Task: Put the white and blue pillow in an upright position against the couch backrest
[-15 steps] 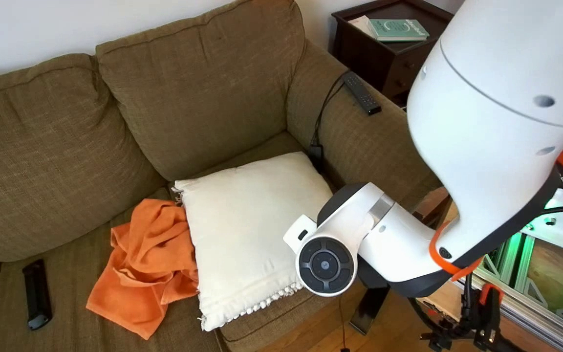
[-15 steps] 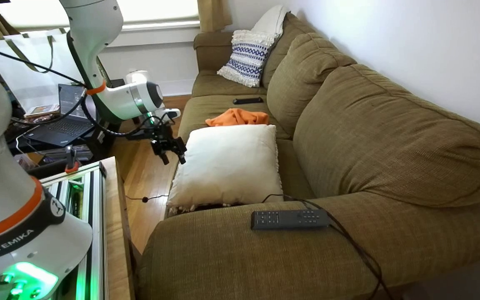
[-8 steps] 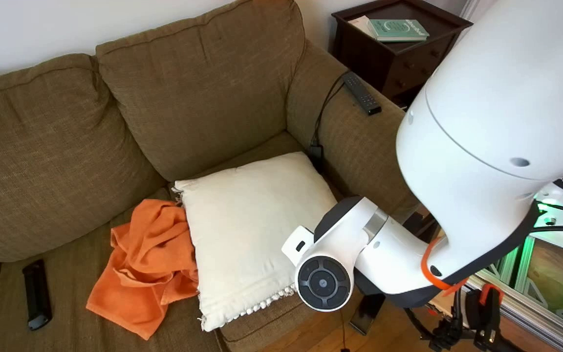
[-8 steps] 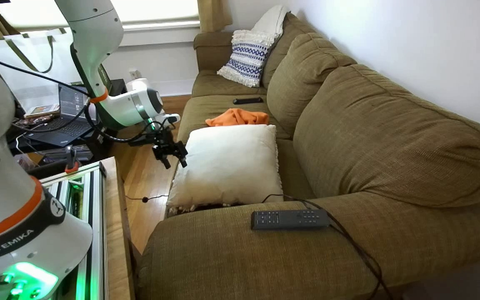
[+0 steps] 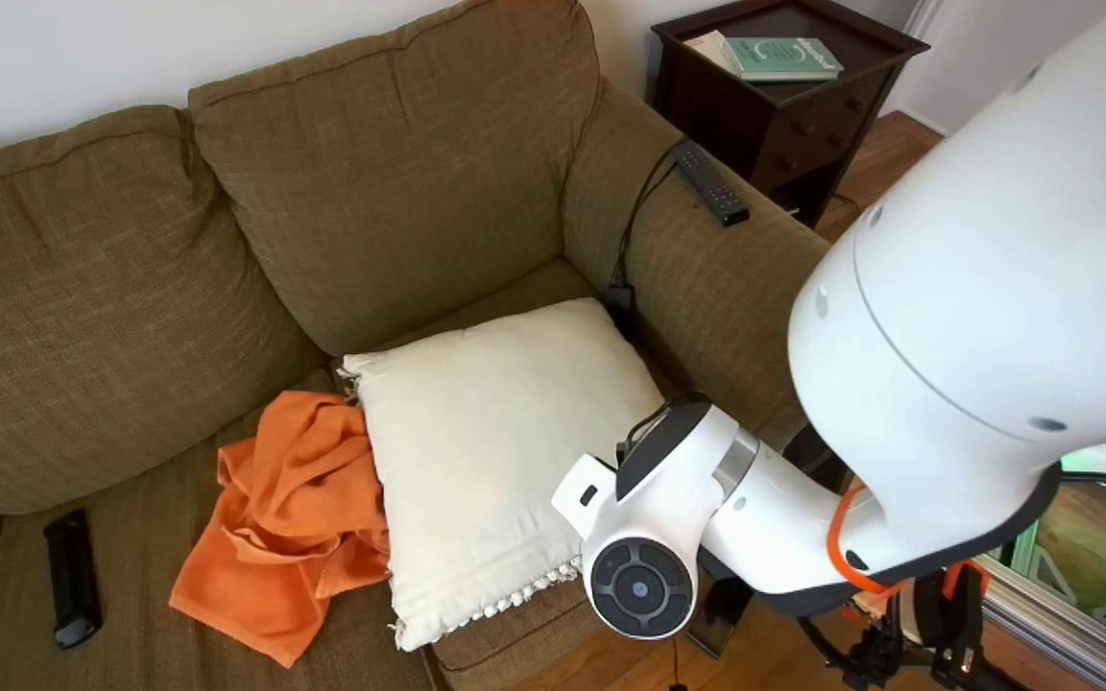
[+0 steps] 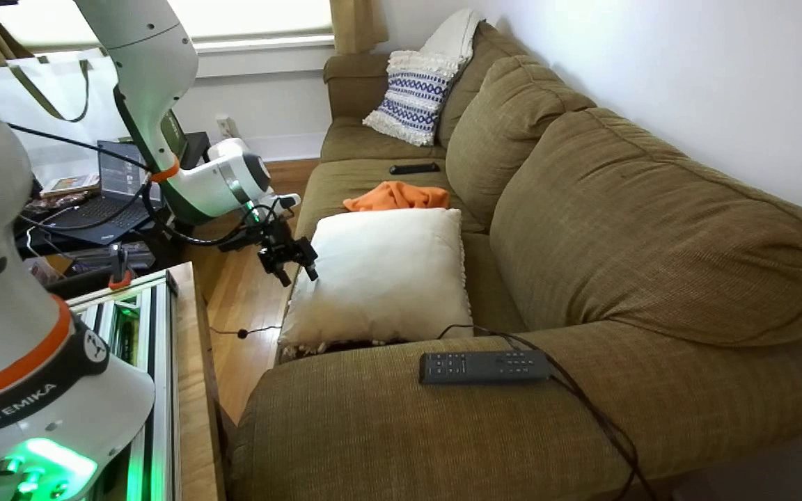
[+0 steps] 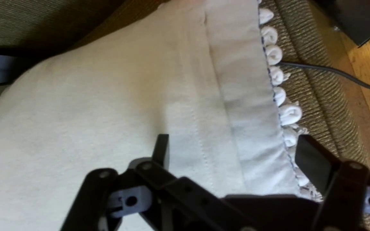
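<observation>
In an exterior view, the square cream-white cloth pillow (image 5: 495, 451) lay flat on the brown woven-fabric couch (image 5: 145, 528), a crumpled orange cloth (image 5: 294, 518) just beside it at 9 o'clock and the tall padded backrest cushion (image 5: 399, 182) toward 11. A white pillow banded in blue (image 6: 411, 101) leaned well apart, at 12 o'clock in an exterior view; I took the flat one as mine, since blue stitching (image 7: 269, 69) ran along its white looped fringe (image 7: 290, 114).

I had the black two-fingered gripper (image 7: 237, 155) spread wide, holding nothing. In the wrist view one finger (image 7: 161, 150) sat at 7 o'clock over the pillow's face, the other finger (image 7: 313, 162) at 4 o'clock by the fringe; I couldn't tell whether either touched it. I judged this the lining-up for a grasp on that edge. The next move called for straddling it, pinching a fold, then lifting and tipping the pillow toward the backrest cushion.
</observation>
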You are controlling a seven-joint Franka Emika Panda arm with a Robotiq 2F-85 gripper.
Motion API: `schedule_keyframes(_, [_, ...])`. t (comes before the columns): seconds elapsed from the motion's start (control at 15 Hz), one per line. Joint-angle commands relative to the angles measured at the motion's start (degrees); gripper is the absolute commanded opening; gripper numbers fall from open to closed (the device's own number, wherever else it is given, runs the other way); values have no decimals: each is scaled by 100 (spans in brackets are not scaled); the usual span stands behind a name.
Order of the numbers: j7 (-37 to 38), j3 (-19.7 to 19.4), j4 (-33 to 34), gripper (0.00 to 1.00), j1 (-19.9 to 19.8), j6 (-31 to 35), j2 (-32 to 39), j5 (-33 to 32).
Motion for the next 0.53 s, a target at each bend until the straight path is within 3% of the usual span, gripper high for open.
schedule_keyframes(0.0, [148, -149, 300, 100, 415, 27, 476, 123])
schedule_keyframes(0.47, [627, -458, 627, 100, 985, 156, 1077, 186])
